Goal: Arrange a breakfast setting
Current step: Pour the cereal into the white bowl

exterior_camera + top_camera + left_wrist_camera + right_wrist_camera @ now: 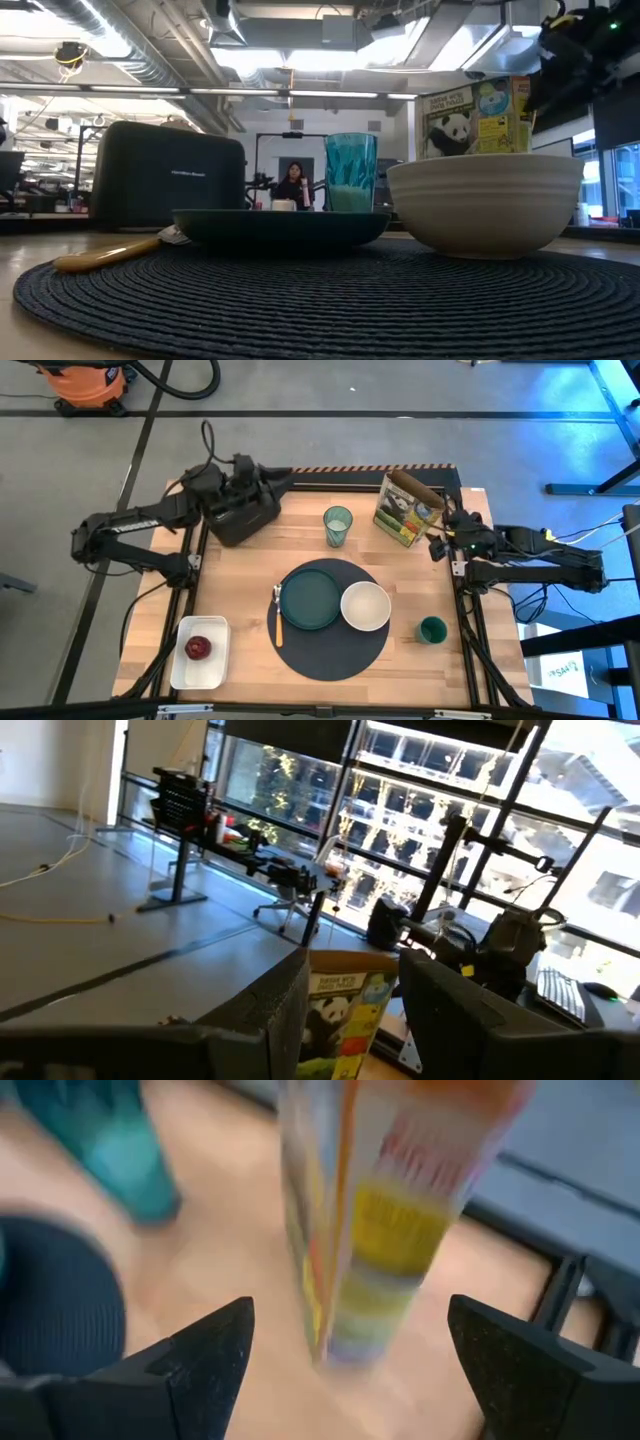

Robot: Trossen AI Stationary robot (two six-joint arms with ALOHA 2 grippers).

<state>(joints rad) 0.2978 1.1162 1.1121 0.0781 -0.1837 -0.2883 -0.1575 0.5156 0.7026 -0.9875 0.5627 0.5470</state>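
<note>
Left arm is parked at the table's far-left corner, its gripper [278,482] over the dark toaster [240,510]; its fingers are partly apart. A white tray [200,672] is seen at the near-left edge with the apple [197,649] inside, bare wood between it and the mat [332,660]. The mat is centred toward the near edge, carrying the plate [310,600] on its left half and the bowl [365,606] touching the plate's right rim. The utensil [279,617] is laid just beside the plate's left edge, on the mat. The tumbler [338,525] is stood upright behind the mat, apart from it, open wood on both sides. A panda cereal box [405,508] is placed near the far edge, right of the tumbler. The right gripper [350,1342] is spread wide, pointed at the box, no contact seen. A small green cup [432,630] is set near the right edge, clear of the mat.
</note>
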